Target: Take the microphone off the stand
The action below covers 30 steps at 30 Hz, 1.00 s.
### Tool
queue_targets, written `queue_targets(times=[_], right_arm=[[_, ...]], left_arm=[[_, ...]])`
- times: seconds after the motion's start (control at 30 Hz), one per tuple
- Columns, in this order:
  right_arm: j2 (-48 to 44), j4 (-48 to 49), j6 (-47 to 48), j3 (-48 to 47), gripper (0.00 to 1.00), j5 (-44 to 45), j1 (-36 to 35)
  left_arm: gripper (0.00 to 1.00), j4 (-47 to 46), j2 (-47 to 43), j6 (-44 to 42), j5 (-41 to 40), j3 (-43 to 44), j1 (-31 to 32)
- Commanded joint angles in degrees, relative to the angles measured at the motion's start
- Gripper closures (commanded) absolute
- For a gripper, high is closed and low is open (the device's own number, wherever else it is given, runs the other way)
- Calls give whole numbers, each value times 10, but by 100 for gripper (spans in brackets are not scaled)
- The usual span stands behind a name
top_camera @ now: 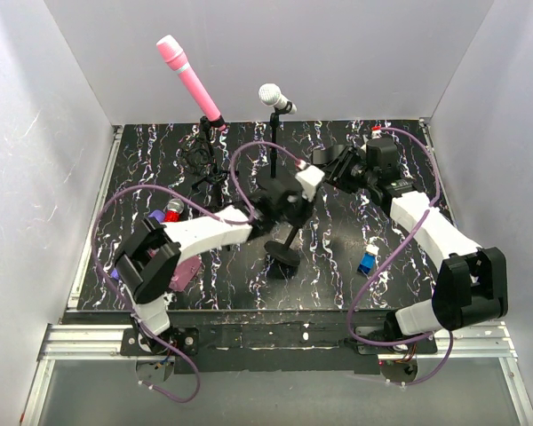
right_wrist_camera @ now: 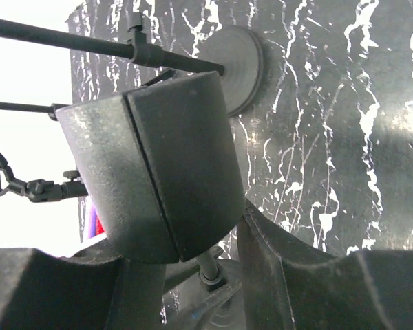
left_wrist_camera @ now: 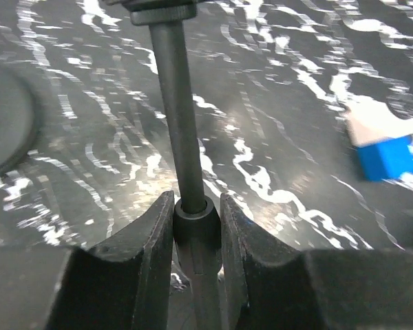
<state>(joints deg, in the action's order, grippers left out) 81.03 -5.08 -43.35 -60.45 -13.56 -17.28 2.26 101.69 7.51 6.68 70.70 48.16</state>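
Two arms over a black marbled desk. Top view: white microphone clipped atop its stand, mid-desk; left claw gripping the pole of another stand, right claw just beside.

Left wrist: fingers clamped on the pole; blue-white block lying to the right.

Right wrist: claw parted a little, thick black cylinder held in the gap.

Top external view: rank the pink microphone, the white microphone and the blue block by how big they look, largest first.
1. pink microphone, clearly the longest.
2. white microphone.
3. blue block, which looks clearly smaller. Both microphones sit raised, nearer the camera, so true sizes are unsure.
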Motion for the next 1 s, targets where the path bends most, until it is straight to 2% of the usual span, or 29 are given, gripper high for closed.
queue_targets(times=[0.0,0.1,0.13,0.2,0.23,0.3,0.43,0.5,0.57,0.6,0.63,0.7,0.73,0.8,0.83,0.87,0.9,0.97], right_arm=[[-17,-76,-46,-36,99,-1,-6],[-12,-75,-39,-38,99,1,-7],[-11,-72,-35,-37,99,4,-6],[-11,-64,-25,-32,99,6,-6],[-11,-58,-21,-28,99,3,-4],[-17,-43,-9,-19,99,-7,-3],[-24,-20,18,-5,99,-37,-3],[-27,-9,27,2,99,-54,-4],[-30,-7,28,8,99,-60,-4],[-31,-7,30,9,99,-60,-3],[-31,-8,33,11,99,-60,-4],[-33,-11,35,11,99,-53,-3],[-34,-13,36,10,99,-47,-3],[-38,-19,34,9,99,-38,-3],[-40,-25,29,7,99,-27,-2],[-40,-35,25,4,99,-17,-2],[-41,-42,20,2,99,-8,-2],[-40,-54,15,-2,99,2,-3]], left_arm=[[100,34,5,-57,-424,31,75],[100,44,-17,-43,-309,6,73],[90,45,-27,-53,-258,-5,69],[51,52,-48,-57,-138,-15,48],[43,57,-58,-53,-75,-20,27],[35,71,-59,-46,57,-13,-13],[36,80,-28,-45,295,8,-82],[39,76,-5,-48,357,18,-94],[45,66,15,-48,393,30,-96],[51,59,24,-44,409,33,-96],[62,50,32,-35,416,37,-95],[84,39,40,-27,411,39,-93],[100,38,40,-31,404,40,-91],[100,43,31,-47,366,40,-87],[100,49,21,-54,316,38,-79],[100,59,5,-63,210,37,-59],[100,63,-15,-71,62,33,-24],[100,14,-24,-127,-433,14,71]])
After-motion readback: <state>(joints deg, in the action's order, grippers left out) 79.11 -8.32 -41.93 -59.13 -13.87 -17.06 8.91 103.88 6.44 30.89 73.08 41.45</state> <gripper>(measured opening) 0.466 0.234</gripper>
